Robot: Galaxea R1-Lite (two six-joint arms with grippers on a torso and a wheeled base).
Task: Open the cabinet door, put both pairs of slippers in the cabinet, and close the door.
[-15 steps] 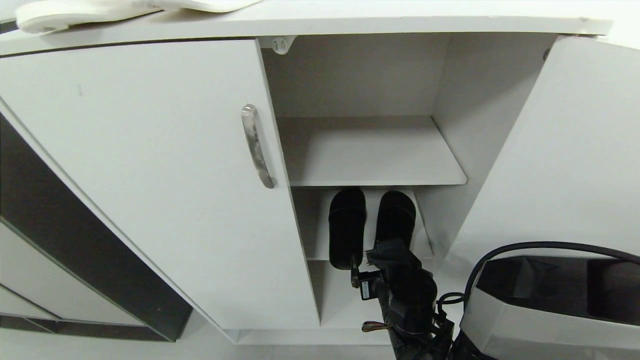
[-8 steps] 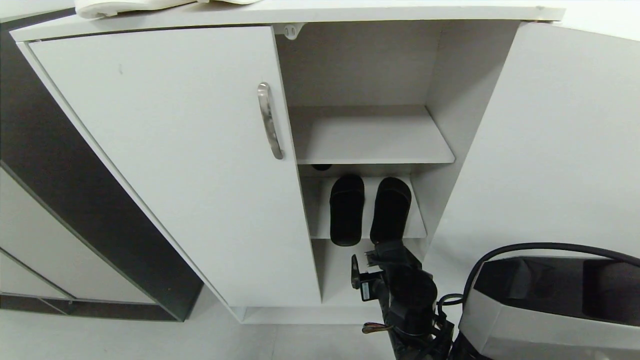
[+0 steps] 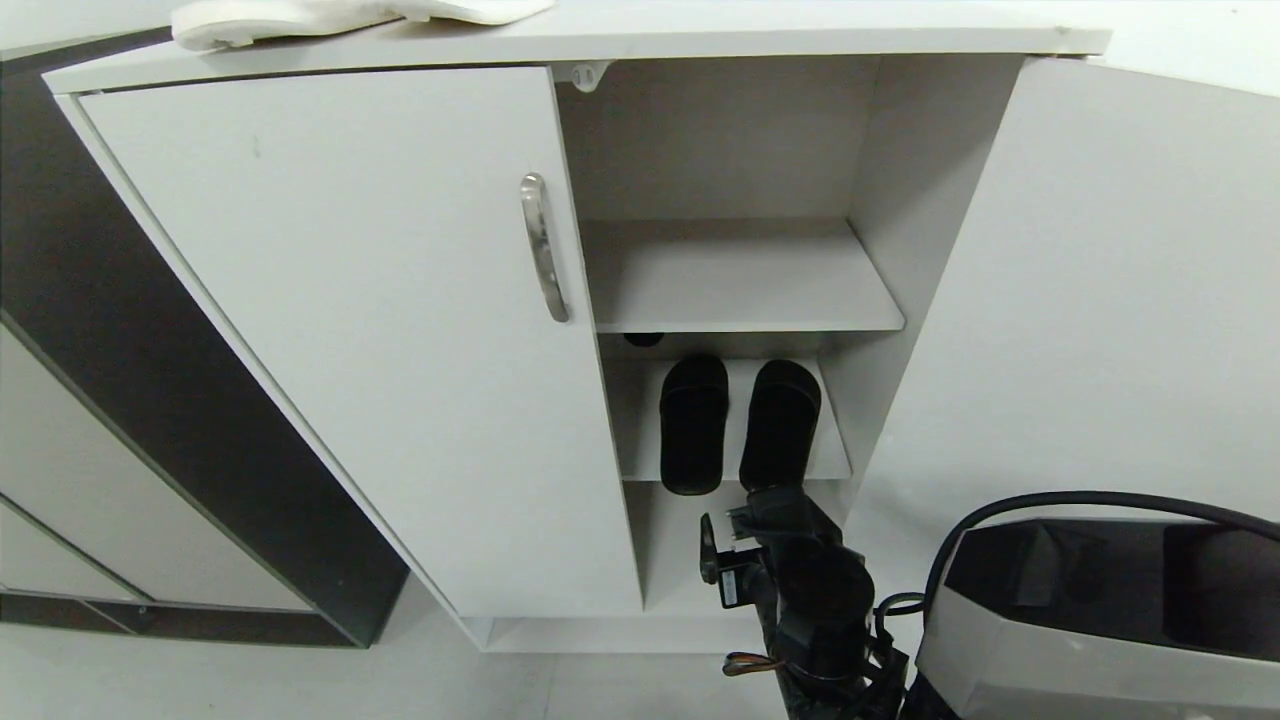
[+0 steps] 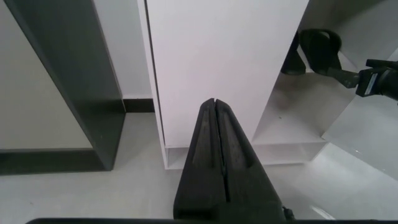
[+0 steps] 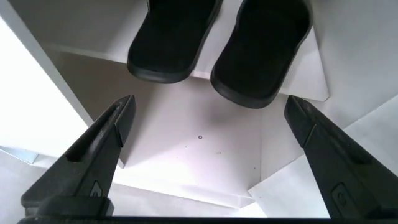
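- Black rubber slippers [image 3: 693,425] lie on the white cabinet's middle shelf [image 3: 635,430], heels overhanging its near edge.
- Right gripper [image 5: 208,107], fingers apart, hangs just before them.
- Left gripper [image 4: 214,106], fingers together, faces the closed left door [image 3: 350,300].

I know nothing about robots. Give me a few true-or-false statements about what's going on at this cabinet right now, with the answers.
1. The black slippers lie side by side on the second shelf down. True.
2. The left door is open. False: it is shut; the right door stands open.
3. The right tool grips a slipper. False: it is open and empty, just below the slippers' heels.
4. The left tool is shut. True.
5. A white item lies on the cabinet top. True.
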